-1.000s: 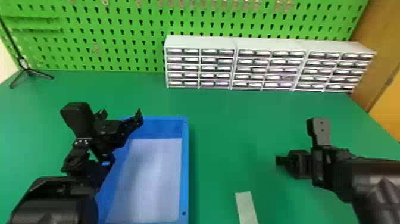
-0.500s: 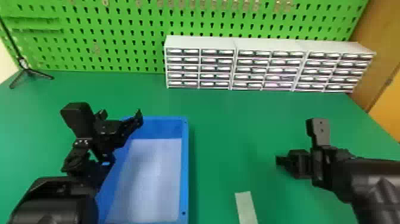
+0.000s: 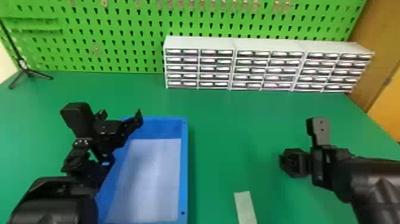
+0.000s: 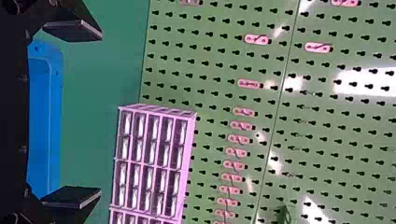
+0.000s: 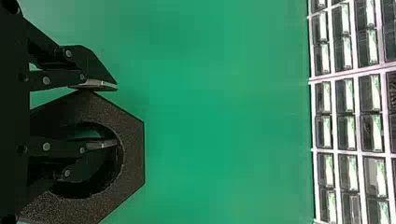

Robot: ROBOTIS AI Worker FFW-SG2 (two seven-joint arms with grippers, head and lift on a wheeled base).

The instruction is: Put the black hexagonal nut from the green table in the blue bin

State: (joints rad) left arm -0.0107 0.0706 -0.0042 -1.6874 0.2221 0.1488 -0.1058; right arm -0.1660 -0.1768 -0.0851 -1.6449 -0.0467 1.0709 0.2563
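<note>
Clearly, the head view has the black hexagonal nut (image 3: 293,163) as a small dark lump at the fingers of the right gripper (image 3: 291,162), well to the right of the blue bin (image 3: 184,166) and above or on the green table (image 3: 232,119); whether it touches the table I cannot tell. The right wrist view gives the detail: the nut's flat, speckled face and its round hole. One finger (image 5: 100,85) lies against the outer edge at a corner, while the other reaches across the hole, so the fingers are part way closed, with a side of the ring seemingly pinched between them.

The left gripper (image 3: 120,114) waits over the left side of the bin in the head view. Its own wrist view shows the two fingers spread wide apart with nothing between them, and a strip of the bin's blue rim near their base.

From the head, the bin's pale floor can be seen, along with a light strip (image 3: 245,207) on the table between the bin and the right arm (image 3: 369,178). Small drawers (image 3: 268,67) stand at the back against the green pegboard (image 3: 119,35), with a tripod (image 3: 26,71) at the far left. The left wrist view brings out pink tags (image 4: 243,112) on the pegboard, and the right wrist view catches the drawers beyond the nut.
</note>
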